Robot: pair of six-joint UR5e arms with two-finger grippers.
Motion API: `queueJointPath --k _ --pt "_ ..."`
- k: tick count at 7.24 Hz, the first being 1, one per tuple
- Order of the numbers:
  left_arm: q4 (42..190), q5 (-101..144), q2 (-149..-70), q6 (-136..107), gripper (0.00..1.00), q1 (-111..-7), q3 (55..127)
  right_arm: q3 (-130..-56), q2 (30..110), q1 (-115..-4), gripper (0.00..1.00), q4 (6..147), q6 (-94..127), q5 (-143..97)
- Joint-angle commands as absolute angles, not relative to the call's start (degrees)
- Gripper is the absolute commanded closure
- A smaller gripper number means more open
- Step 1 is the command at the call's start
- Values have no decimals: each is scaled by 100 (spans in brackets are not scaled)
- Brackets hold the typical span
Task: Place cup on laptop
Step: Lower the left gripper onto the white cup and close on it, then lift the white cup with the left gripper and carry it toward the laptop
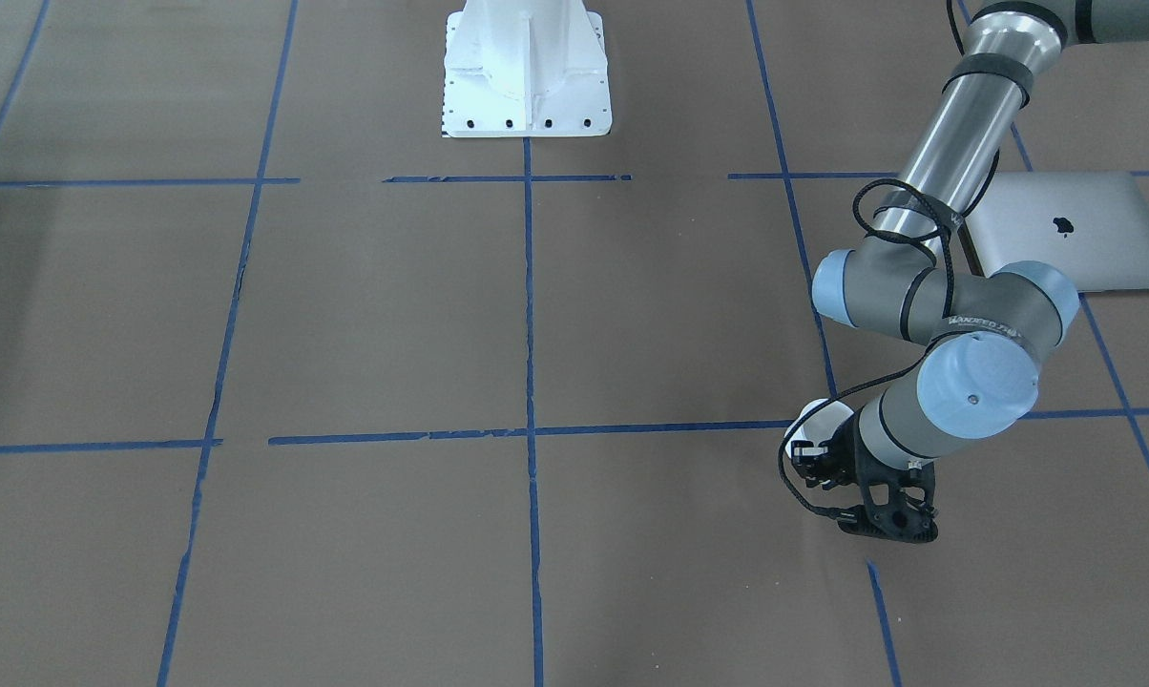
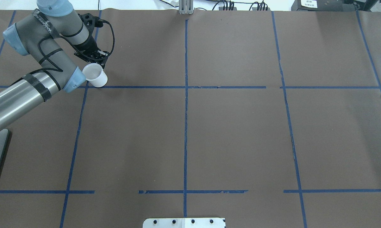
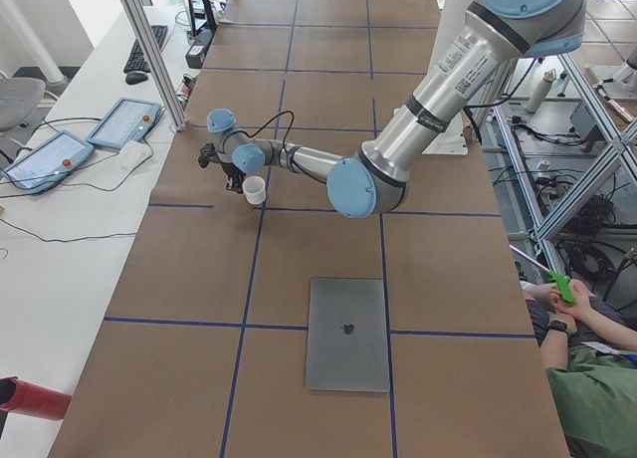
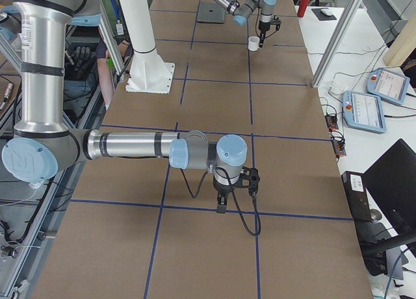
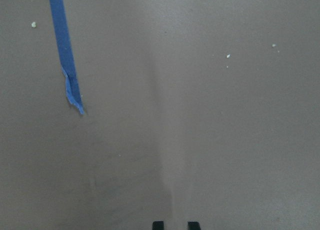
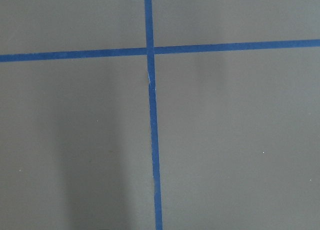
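Observation:
The small white cup (image 2: 95, 76) stands at a blue tape crossing at the far left of the table; it also shows in the front-facing view (image 1: 820, 417) and both side views (image 3: 255, 190) (image 4: 253, 43). My left gripper (image 2: 98, 63) (image 1: 811, 458) is right against its far side. In the left wrist view the fingertips (image 5: 158, 225) stand close together with a narrow gap, seemingly pinched on the cup's rim; the cup itself is hidden there. The silver-grey laptop (image 1: 1080, 234) (image 3: 347, 334) lies closed, nearer the robot. My right gripper (image 4: 221, 208) hangs over bare table; I cannot tell its state.
The white robot base (image 1: 527, 67) stands at the middle of the robot's table edge. The left arm's elbow (image 1: 975, 382) hangs between cup and laptop. Teach pendants (image 3: 124, 124) lie on a side bench, and a person (image 3: 587, 378) sits by the table's corner.

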State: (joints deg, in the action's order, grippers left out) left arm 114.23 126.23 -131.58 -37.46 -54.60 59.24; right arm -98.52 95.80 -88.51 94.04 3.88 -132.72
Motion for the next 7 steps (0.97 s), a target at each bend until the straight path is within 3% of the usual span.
queueJointPath --k 1,3,7 --pt "11409 12656 -13157 -3762 100 -5571 6020 -9853 9580 -8851 0 9404 387 -13271" --pt "10833 12665 -13079 -3666 100 -5835 6518 -9853 9580 -8851 0 9404 387 -13271" --pt "9037 12630 -11747 -3401 100 -6467 8916 -9853 9580 -8851 0 9404 387 -13271"
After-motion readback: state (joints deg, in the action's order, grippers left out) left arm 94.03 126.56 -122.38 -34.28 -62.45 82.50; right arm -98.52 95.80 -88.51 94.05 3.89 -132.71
